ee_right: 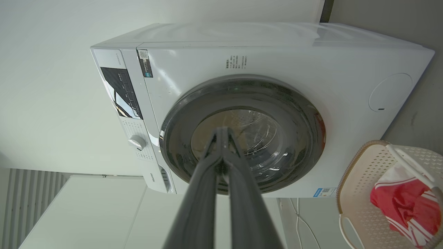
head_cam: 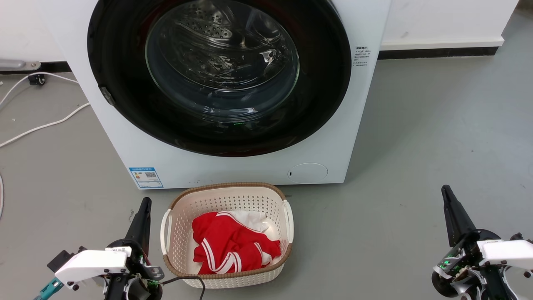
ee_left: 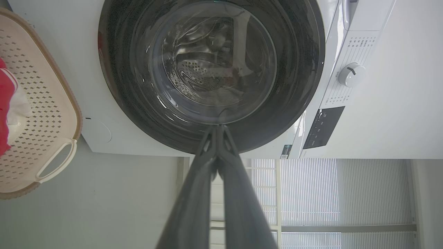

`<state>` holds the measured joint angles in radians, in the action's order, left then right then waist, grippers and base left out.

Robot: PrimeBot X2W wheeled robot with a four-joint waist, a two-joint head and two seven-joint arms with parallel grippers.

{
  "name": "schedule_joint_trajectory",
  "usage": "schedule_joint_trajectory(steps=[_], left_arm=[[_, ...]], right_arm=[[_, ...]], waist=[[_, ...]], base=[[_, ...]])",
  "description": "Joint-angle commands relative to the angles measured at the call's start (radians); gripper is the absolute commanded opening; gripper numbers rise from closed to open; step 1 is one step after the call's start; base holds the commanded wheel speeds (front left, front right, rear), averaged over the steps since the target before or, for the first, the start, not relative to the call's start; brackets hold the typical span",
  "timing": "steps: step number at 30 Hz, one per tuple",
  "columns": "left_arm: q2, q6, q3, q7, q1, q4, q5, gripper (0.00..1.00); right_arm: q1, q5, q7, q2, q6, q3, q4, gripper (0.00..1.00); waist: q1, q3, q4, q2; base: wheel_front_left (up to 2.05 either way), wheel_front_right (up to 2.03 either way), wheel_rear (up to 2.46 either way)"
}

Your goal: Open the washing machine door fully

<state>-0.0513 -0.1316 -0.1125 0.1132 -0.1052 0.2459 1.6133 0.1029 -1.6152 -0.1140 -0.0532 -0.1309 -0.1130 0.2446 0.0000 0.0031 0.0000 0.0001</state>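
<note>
1. Head view: the washing machine door (head_cam: 220,79) is closed, lying flat against the front of the white washing machine (head_cam: 233,168). Its glossy black ring spans nearly the machine's whole width, and the steel drum (head_cam: 208,29) shows through its clear glass bowl
2. A small grey catch (head_cam: 107,95) sits on the door's left edge in that view
3. The left gripper (head_cam: 145,202) is low at the lower left. Its two dark fingers are pressed together with nothing between them, pointing toward the machine and well apart from the door
4. The right gripper (head_cam: 446,191) is at the lower right, also pinched closed on nothing and well apart from the machine
5. In each wrist view, that arm's fingertips meet in a point in line with the door
6. A cream perforated basket (head_cam: 227,186) stands on the grey floor (head_cam: 416,146) just in front of the machine, nearer the left gripper. It holds a red garment (head_cam: 233,246) with white stripes
7. White cables (head_cam: 41,125) trail across the floor left of the machine
</note>
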Motion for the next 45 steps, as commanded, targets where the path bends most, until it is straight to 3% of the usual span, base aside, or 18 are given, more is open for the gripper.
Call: schedule_joint_trajectory(steps=[1,21,22,32,36,45], left_arm=[[0.001,-0.002,-0.003,0.005,-0.008,0.001,-0.002,0.0],[0.001,-0.002,-0.003,0.005,-0.008,0.001,-0.002,0.0],[0.0,0.0,0.0,0.0,0.0,0.001,0.0,1.0],[0.003,0.001,0.007,-0.038,0.028,-0.006,-0.055,1.0],[0.003,0.003,0.004,-0.052,0.028,-0.024,-0.114,1.0],[0.002,0.055,0.036,-0.097,0.035,-0.101,-0.352,1.0]], right_arm=[[0.011,0.005,-0.002,0.003,0.0,-0.001,0.001,0.0],[0.011,0.005,-0.002,0.003,0.0,-0.002,0.001,0.0],[0.0,0.0,-0.001,0.0,0.0,0.0,0.001,1.0],[-0.032,0.045,0.036,0.002,0.0,0.009,0.009,1.0],[-0.034,0.125,0.051,0.002,0.0,0.007,-0.012,1.0],[-0.046,0.412,0.096,0.002,0.0,0.026,-0.098,1.0]], waist=[[0.0,0.0,0.0,-0.0001],[0.0,0.0,0.0,-0.0001],[0.0,0.0,0.0,-0.0001],[0.0,0.001,0.0,-0.0001],[0.0,0.002,0.0,-0.0001],[0.0,0.009,-0.001,-0.0001]], base=[[0.0,0.0,0.0],[0.0,0.0,0.0],[0.0,0.0,0.0],[0.0,0.0,0.0],[0.0,0.0,0.0],[0.0,0.0,0.0]])
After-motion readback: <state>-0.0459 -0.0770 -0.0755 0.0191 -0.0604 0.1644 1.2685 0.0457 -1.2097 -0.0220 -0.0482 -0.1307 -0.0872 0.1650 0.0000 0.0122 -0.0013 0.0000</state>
